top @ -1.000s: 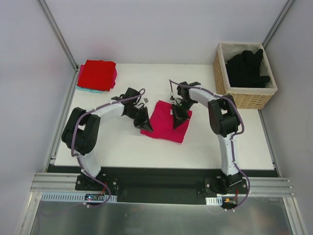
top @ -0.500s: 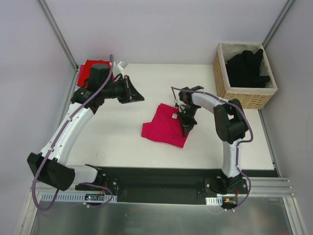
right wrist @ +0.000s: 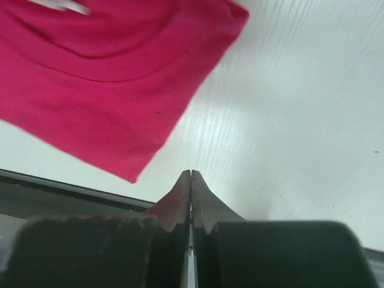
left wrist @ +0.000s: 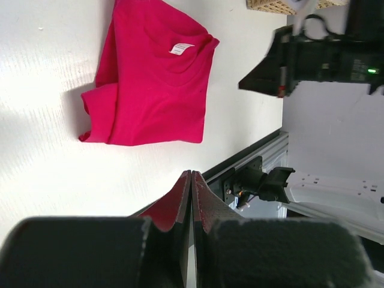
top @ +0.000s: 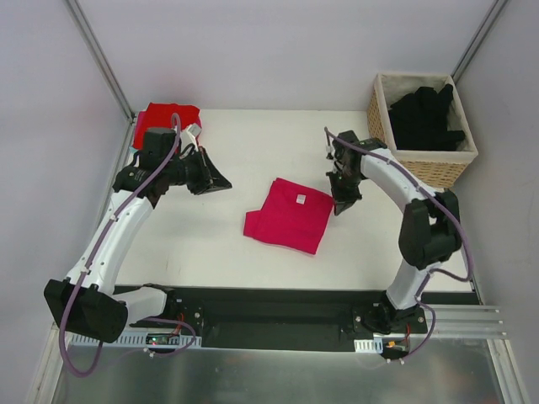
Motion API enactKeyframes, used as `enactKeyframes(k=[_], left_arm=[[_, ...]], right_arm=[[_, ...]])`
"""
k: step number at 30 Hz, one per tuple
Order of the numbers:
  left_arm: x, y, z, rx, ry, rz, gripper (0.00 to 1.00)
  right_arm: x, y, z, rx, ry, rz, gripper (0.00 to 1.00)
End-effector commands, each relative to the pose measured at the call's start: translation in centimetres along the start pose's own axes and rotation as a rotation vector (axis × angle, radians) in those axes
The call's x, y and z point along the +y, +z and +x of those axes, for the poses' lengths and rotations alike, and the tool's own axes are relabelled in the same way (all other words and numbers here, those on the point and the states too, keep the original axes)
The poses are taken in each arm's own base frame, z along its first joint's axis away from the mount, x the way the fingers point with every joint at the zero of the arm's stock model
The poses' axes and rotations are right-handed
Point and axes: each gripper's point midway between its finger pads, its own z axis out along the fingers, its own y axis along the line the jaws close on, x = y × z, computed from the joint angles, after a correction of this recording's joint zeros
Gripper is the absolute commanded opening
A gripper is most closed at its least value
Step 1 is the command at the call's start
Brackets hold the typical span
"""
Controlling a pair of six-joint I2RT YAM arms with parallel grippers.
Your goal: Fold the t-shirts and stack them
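A magenta-pink t-shirt with a small white label lies folded in the middle of the table; it also shows in the left wrist view and the right wrist view. A folded red t-shirt lies at the far left corner. Black t-shirts fill the basket. My left gripper is shut and empty, raised left of the pink shirt. My right gripper is shut and empty, just right of the pink shirt's edge, over bare table.
A woven wicker basket stands at the far right corner. A pale teal cloth edge shows under the red shirt. The white table ends at a black rail along the near side. Metal frame posts rise at both far corners.
My right gripper has lifted off the pink shirt and drawn back to its right. My left arm swung away to the left and has risen. The shirt lies folded.
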Motion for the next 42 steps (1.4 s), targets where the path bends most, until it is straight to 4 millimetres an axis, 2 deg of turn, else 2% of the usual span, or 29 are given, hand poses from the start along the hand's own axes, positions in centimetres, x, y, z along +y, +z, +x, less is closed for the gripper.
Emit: enactKeyframes(k=[1,2,3,5,7,8,11,14,18,25,31,34,42], left_arm=[[-0.9,-1.0,0.4,-0.009,0.021,0.037,0.00],[-0.8,-0.8,0.4,-0.003,0.019,0.038,0.00],[-0.8,-0.7,0.4,0.000,0.022,0.039,0.00],[-0.6,-0.5,0.5,0.010,0.023,0.036,0.00],[-0.3,-0.4,0.7,0.016,0.027,0.031,0.00],[-0.2,-0.4,0.8,0.017,0.029,0.031,0.00],[0.5,-0.1,1.5,0.036,0.021,0.024,0.00],[1.0,0.0,2.2,0.052,0.012,0.022,0.00],[1.2,0.1,2.8,0.067,0.005,0.027,0.00],[0.8,-0.2,2.6,0.056,0.009,0.030,0.00],[1.0,-0.3,2.3,0.047,0.003,0.011,0.00],[1.2,-0.2,2.3,0.048,-0.005,0.000,0.00],[1.3,-0.1,1.8,0.040,-0.010,-0.016,0.00]], right_arm=[[3.0,-6.8,-2.1,-0.227,0.035,-0.123,0.01],[4.0,-6.8,-2.0,-0.222,0.023,-0.180,0.01],[6.1,-7.1,-1.3,-0.185,0.032,-0.302,0.01],[7.8,-5.7,0.3,-0.140,0.033,-0.350,0.01],[8.2,-4.5,1.6,-0.122,0.018,-0.321,0.01],[8.6,-3.0,2.9,-0.077,0.031,-0.322,0.01],[10.0,-1.0,5.1,-0.018,0.014,-0.355,0.01],[10.6,0.4,6.1,0.021,0.002,-0.336,0.01],[11.2,1.7,5.6,0.032,-0.020,-0.309,0.01],[12.1,3.5,4.4,0.071,-0.057,-0.280,0.01],[10.8,5.4,5.2,0.167,-0.079,-0.189,0.01],[10.1,5.6,5.1,0.186,-0.097,-0.142,0.01],[10.2,6.7,1.8,0.175,-0.150,-0.086,0.01]])
